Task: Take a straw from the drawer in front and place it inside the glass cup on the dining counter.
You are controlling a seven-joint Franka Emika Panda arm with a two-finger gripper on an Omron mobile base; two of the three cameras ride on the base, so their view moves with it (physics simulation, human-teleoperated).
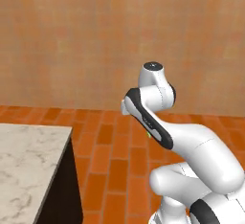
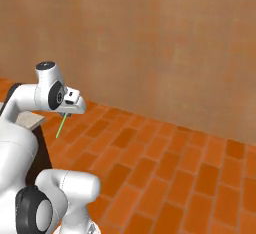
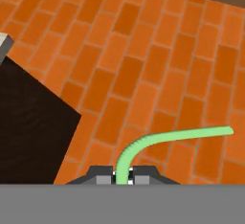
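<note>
My gripper (image 3: pixel 123 176) is shut on the straw (image 3: pixel 158 139), a thin light-green tube that curves away from the fingertips over the brick floor. From the right base view the straw (image 2: pixel 61 126) hangs down below the gripper (image 2: pixel 65 114), just off the corner of the dining counter (image 2: pixel 31 122). A speck of the straw (image 1: pixel 149 134) peeks out beside the forearm in the left base view. The beige marble dining counter (image 1: pixel 28 161) lies at the lower left there. The glass cup and the drawer are out of view.
Orange brick floor (image 2: pixel 165 153) spreads ahead, ending at a tan wall (image 1: pixel 95 36). The counter's dark side panel (image 3: pixel 28 132) drops to the floor at the left of the hand view.
</note>
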